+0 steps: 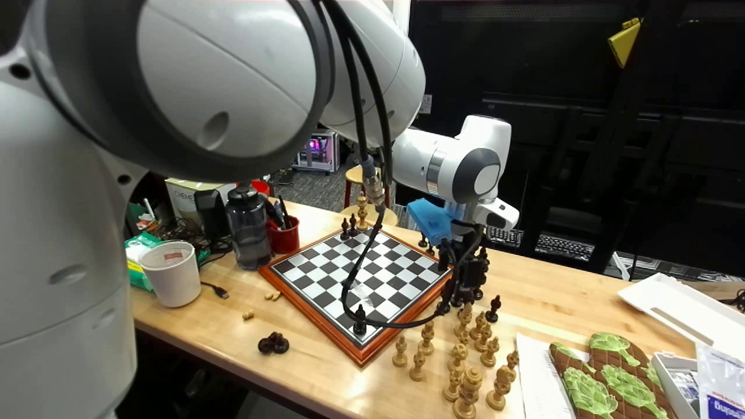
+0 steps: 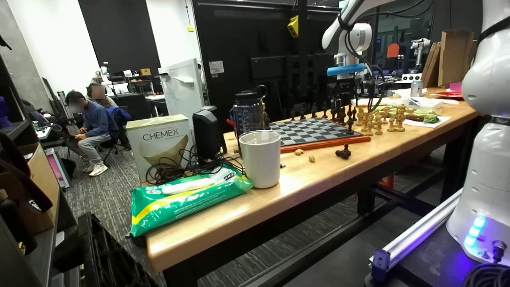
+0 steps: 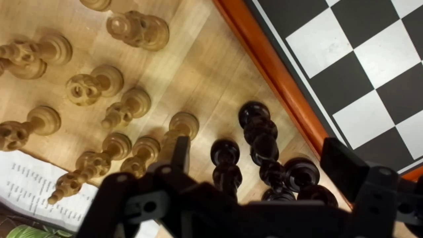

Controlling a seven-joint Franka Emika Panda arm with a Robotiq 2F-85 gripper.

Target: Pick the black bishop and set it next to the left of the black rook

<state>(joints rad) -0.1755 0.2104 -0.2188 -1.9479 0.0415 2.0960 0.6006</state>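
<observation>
Gripper (image 3: 255, 143) unclenched, its two fingers (image 3: 343, 168) wide apart; between them in the wrist view show black chess pieces (image 3: 225, 152), standing just beside the chessboard (image 1: 317, 270). Another black piece (image 1: 359, 328) stands alone on a corner of the board. Which of them is the black bishop, and which the rook, I cannot tell. Pale wooden pieces (image 1: 467, 398) crowd the light, glossy planked table (image 2: 303, 173) near a printed sheet (image 3: 29, 181), its lines too small to read. In an exterior view a box (image 2: 159, 145) reads “CHEMEX”, and white letters on a dark object (image 2: 24, 179) at the edge look like “Canon”. A water bottle (image 2: 248, 113) carries fine graduations, equally illegible. Lettering on a green packet (image 2: 187, 205) and a clear pouch (image 1: 722, 378) cannot be made out. Beyond the table are patterned grey carpet (image 2: 107, 191), a tall black panel (image 2: 243, 40) bearing a white notice (image 2: 216, 67), and a seated person in blue (image 2: 97, 121), with another just behind, both faces blurred.
</observation>
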